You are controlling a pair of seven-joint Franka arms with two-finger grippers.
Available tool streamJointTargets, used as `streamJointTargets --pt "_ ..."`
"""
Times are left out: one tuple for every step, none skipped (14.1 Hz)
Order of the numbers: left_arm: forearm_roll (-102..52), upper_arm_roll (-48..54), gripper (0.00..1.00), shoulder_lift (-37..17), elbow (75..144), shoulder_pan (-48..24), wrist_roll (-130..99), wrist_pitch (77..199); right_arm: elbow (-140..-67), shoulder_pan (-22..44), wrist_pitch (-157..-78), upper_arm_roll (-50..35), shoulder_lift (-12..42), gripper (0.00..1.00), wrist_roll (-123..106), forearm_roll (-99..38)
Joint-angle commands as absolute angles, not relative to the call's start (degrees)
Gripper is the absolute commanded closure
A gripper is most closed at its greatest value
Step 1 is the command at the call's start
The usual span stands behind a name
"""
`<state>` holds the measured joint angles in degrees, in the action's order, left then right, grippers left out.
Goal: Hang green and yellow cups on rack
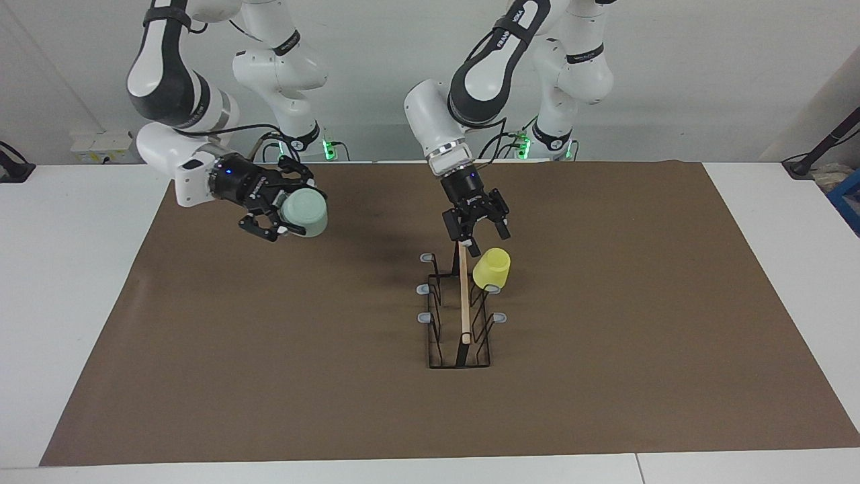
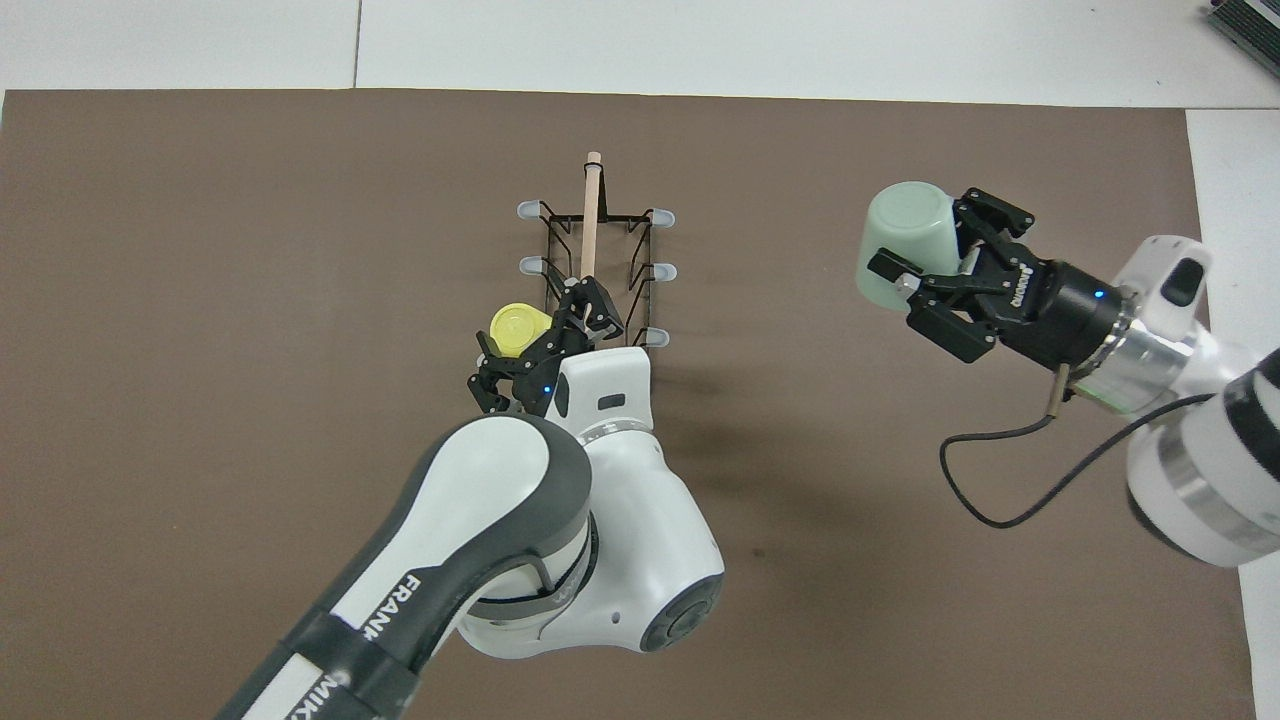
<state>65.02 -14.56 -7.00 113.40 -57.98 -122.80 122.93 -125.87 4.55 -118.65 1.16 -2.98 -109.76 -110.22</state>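
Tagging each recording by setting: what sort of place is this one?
Most likely a robotics lab bench, not a kitchen: two arms mounted at a white table covered by a brown mat, plain wall, and only a rack and two cups as props.

The left gripper (image 2: 530, 355) hides the peg apparently carrying the yellow cup (image 2: 517, 329) overhead.
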Motion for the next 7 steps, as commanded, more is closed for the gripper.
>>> streamJointTargets --pt "60.58 -14.59 0.00 -3.61 114.08 -53.36 -110.87 125.75 -127.26 11.14 -124.95 1.14 -1.94 1.00 -118.01 -120.72" --pt "59.16 -14.50 0.00 -3.34 114.08 -51.17 -106.74 127.95 -127.27 13.51 -127.42 1.14 -1.24 1.00 -121.34 -124.50" --pt "58.19 -14.50 0.00 -3.25 114.08 -49.41 -102.52 129.62 -127.27 15.62 -128.83 1.14 -0.62 1.00 -123.55 -127.85" --pt "56.97 -14.50 0.00 -3.25 114.17 -47.92 -98.65 130.60 -127.18 17.38 -129.28 1.14 0.25 1.00 -125.23 -130.58" --pt "55.65 -14.50 0.00 -3.25 114.26 -46.16 -95.31 131.39 -127.09 18.36 -129.90 1.14 1.13 1.00 -127.42 -132.00" --pt "54.59 -14.50 0.00 -3.08 114.34 -44.40 -92.23 132.79 -127.09 18.46 -129.90 1.14 2.27 1.00 -129.79 -133.40" --pt "53.80 -14.50 0.00 -2.64 114.61 -42.12 -89.24 134.98 -127.18 19.15 -129.90 1.14 2.89 1.00 -131.38 -134.37"
